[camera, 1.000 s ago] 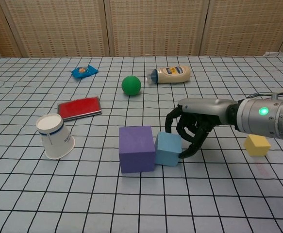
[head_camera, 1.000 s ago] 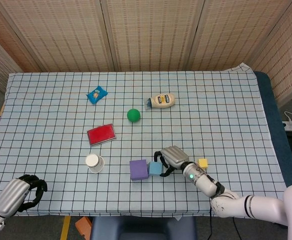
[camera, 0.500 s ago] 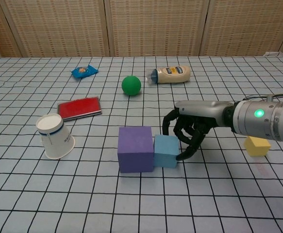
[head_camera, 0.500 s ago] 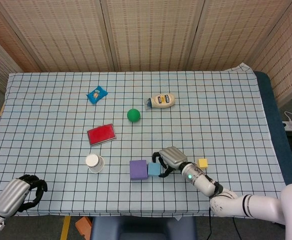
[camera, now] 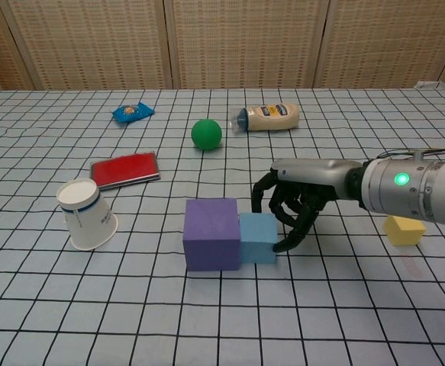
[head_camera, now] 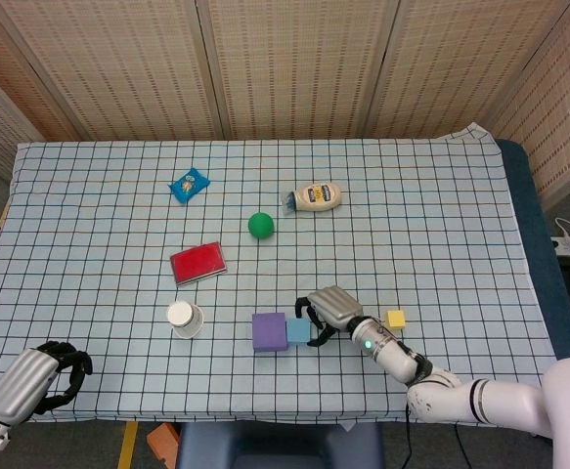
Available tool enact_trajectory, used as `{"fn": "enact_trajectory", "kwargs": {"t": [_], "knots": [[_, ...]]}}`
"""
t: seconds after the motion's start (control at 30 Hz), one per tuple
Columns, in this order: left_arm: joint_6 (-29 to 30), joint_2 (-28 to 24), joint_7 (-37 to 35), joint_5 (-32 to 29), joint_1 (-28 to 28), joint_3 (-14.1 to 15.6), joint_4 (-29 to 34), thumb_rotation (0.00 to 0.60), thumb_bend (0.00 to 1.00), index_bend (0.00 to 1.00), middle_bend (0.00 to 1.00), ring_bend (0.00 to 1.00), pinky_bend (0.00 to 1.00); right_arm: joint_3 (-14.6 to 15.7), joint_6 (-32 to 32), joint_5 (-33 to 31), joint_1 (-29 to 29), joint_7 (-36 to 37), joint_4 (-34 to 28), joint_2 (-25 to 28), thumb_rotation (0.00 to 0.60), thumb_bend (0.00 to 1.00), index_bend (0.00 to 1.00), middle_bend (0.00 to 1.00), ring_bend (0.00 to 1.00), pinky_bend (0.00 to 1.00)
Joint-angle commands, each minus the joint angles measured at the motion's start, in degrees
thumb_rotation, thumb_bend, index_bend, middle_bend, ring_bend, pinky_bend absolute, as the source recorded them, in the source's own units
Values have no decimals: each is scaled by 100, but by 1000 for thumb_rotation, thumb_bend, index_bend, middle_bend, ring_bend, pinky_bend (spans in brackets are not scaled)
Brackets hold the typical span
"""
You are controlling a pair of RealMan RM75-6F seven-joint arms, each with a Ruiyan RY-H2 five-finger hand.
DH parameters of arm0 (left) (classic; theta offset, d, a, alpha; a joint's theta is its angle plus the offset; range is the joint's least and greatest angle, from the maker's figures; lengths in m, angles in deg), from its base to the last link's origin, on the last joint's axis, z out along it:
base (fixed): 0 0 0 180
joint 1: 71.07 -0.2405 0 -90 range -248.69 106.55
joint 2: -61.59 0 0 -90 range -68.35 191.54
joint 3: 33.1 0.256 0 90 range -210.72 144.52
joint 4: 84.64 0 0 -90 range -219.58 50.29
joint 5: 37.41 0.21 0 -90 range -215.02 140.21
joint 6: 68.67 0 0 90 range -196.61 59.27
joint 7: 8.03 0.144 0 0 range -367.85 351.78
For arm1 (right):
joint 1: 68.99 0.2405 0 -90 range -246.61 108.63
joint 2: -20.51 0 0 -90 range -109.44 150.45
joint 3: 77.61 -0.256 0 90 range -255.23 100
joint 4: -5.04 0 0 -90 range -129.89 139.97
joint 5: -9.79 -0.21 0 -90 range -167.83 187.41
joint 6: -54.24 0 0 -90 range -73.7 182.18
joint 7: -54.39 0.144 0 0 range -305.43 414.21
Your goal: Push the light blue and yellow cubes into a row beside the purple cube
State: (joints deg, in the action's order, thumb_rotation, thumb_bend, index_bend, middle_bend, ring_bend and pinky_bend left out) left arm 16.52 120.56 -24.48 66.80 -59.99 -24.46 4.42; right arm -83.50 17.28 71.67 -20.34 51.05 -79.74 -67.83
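Note:
The purple cube (head_camera: pixel 269 330) (camera: pixel 211 233) stands near the table's front edge. The light blue cube (head_camera: pixel 298 330) (camera: pixel 258 238) sits flush against its right side. My right hand (head_camera: pixel 328 311) (camera: pixel 296 198), fingers curled in, touches the light blue cube's right face and holds nothing. The small yellow cube (head_camera: pixel 395 319) (camera: pixel 404 229) lies apart, to the right of that hand. My left hand (head_camera: pixel 38 376) hangs curled and empty at the front left corner, seen only in the head view.
An upside-down white paper cup (head_camera: pixel 184 318) (camera: pixel 87 213) stands left of the purple cube. A red flat box (head_camera: pixel 197 262), a green ball (head_camera: pixel 260 225), a mayonnaise bottle (head_camera: pixel 315 197) and a blue snack packet (head_camera: pixel 189 184) lie further back.
My right hand has slid left, pushing the light blue cube, and the purple cube has shifted slightly left with it. The left hand and the yellow cube have not moved.

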Motion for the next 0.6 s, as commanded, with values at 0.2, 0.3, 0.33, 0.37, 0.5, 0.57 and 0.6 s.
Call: {"fn": "enact_trajectory", "kwargs": {"t": [0.2,0.3,0.33,0.37,0.5,0.57,0.6], "knots": [[0,-2,2,7,0,4,3,600,555,544,658,446,450,16,-5,26,-20,18,-111,125,600,79,358,734,823,1000],[-9,1,2,5,3,5,0,600,556,544,659,446,450,18,-6,35,-36,45,-217,213,600,79,316,734,823,1000],[-12,0,4,8,4,7,3,600,556,543,658,446,450,24,-2,41,-39,49,-252,244,600,78,304,734,823,1000],[-13,-1,4,11,4,9,5,600,556,544,658,446,450,29,-2,48,-42,50,-275,264,600,78,297,734,823,1000],[2,-2,3,22,2,9,7,600,555,544,659,447,450,45,16,43,-45,57,-347,339,600,75,267,734,823,1000],[10,-5,-11,17,-1,7,6,600,554,544,659,447,450,46,7,24,-54,56,-402,405,600,74,259,734,823,1000],[14,-5,-15,13,-2,5,4,600,554,544,659,447,450,46,-7,15,-59,48,-429,437,600,74,259,734,823,1000]]}}
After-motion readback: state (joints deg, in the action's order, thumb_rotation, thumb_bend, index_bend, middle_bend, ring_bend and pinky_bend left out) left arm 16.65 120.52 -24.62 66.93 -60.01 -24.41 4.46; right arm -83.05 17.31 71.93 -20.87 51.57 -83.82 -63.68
